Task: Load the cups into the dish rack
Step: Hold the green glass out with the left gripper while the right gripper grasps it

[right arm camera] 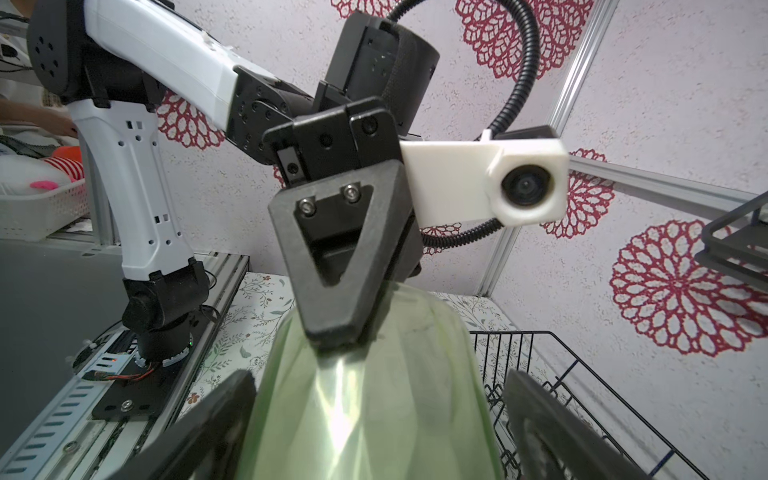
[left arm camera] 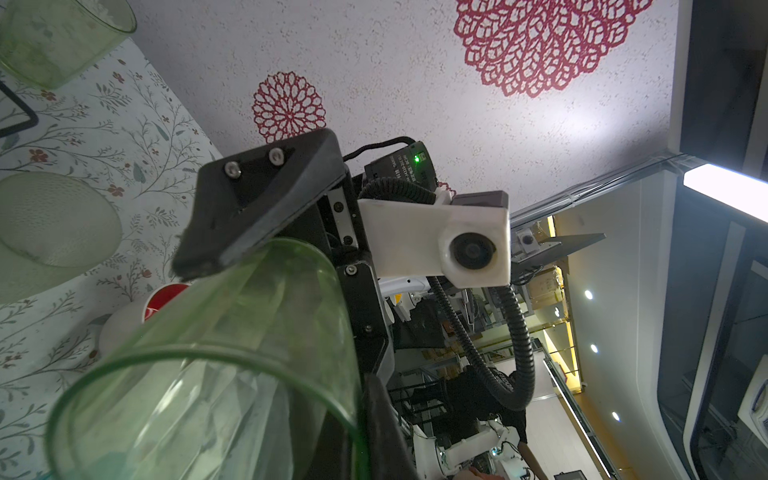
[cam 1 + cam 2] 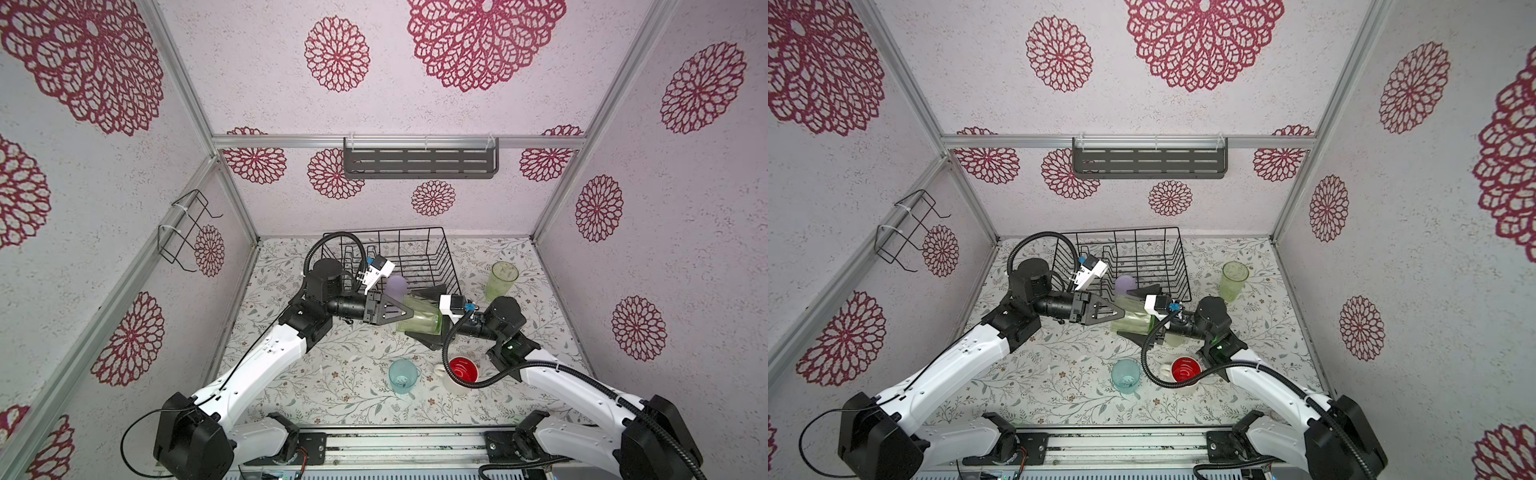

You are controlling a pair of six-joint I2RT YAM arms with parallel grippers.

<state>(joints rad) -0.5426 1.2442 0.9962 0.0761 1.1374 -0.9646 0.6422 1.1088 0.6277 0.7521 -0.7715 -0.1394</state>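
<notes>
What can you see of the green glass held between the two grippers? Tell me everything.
The green glass is a clear, green-tinted tumbler, empty and facet-walled. It lies tipped on its side in the air above the table, just before the dish rack. The left gripper is shut on its wall at the open rim; the right gripper is open, jaws flanking it.

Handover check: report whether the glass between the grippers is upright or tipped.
Tipped: the clear-green glass lies on its side, with the left gripper pinching its rim.
</notes>
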